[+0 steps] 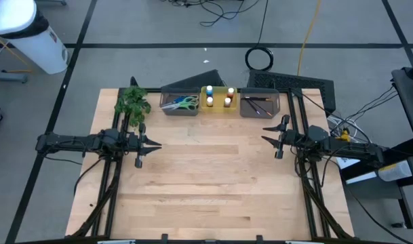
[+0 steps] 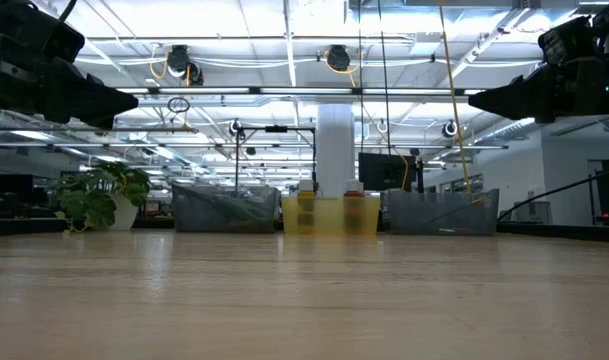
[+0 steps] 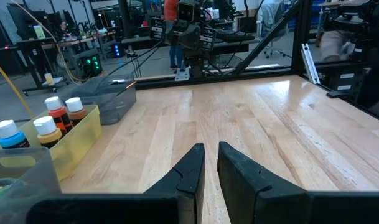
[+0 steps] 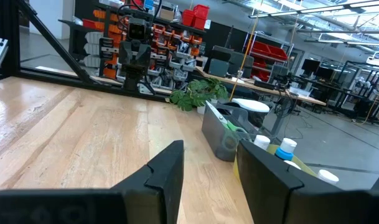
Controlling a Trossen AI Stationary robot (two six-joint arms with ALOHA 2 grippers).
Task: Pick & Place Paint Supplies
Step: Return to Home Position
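Several tiny white-capped paint bottles (image 1: 218, 97) stand upright in a yellow bin (image 1: 218, 107) at the table's far edge. The left wrist view shows the bottles (image 3: 49, 121) too. Scissors (image 1: 182, 103) lie in the grey bin left of it. Thin dark brushes (image 1: 258, 104) lie in the grey bin on its right. My left gripper (image 1: 157, 145) (image 3: 211, 149) hovers over the table's left middle, open by a narrow gap, holding nothing. My right gripper (image 1: 263, 134) (image 4: 209, 149) hovers over the right middle, open wider, holding nothing. Both point toward the table's centre.
A green leafy plant (image 1: 133, 102) stands at the far left corner. The three bins form a row along the far edge (image 2: 329, 212). Bare wooden tabletop (image 1: 206, 176) stretches between the grippers and down to the near edge. Black frame rails (image 1: 104, 183) run along both sides.
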